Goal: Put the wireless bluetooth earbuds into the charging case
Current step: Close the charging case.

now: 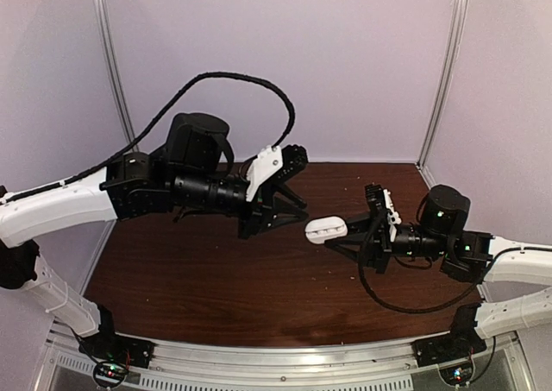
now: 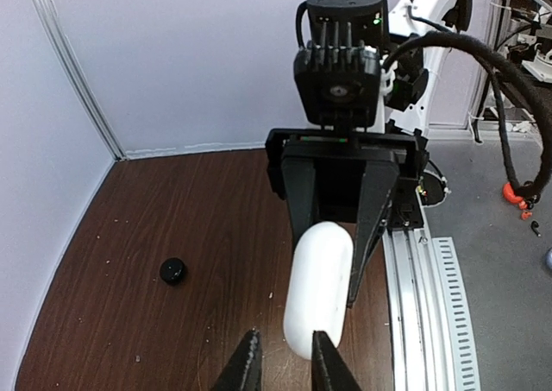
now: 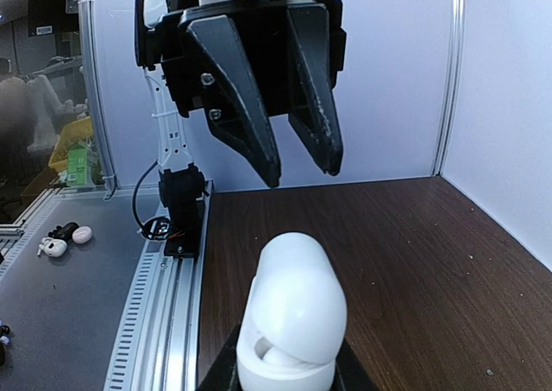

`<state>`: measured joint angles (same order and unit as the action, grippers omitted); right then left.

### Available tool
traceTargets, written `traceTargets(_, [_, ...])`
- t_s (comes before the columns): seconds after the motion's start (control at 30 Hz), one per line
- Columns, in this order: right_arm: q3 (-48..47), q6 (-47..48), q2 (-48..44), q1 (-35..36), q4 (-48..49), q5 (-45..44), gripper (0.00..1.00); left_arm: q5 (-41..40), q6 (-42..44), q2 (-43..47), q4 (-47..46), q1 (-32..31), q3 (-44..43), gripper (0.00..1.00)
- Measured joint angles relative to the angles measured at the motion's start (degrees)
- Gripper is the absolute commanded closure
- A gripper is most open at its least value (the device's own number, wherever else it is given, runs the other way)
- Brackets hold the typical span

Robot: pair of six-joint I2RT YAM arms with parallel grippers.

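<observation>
Charging case [image 2: 317, 287] between fingers [image 2: 373, 227] of right gripper [image 2: 326, 270]

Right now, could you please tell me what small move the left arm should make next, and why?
Probably ease the left fingers forward to straddle the free end of the white oval plastic case. They stand apart and empty just short of it, while the right fingers clamp its other end.

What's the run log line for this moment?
right gripper: shut on white case, held above table | left gripper: open, empty, facing case
</observation>
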<state>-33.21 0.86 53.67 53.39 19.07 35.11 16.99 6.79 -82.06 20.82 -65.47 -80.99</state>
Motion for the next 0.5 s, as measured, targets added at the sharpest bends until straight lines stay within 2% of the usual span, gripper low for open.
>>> traceTargets(0.3, [0.00, -0.07, 0.00, 0.00, 0.00, 1.14, 1.00, -2.69, 0.61, -3.28, -0.20, -0.37, -1.22, 0.79])
traceTargets(0.5, [0.07, -1.14, -0.02, 0.70, -0.50, 2.49, 1.00, -6.08, 4.35, -4.94, 0.20, -3.85, -1.22, 0.82])
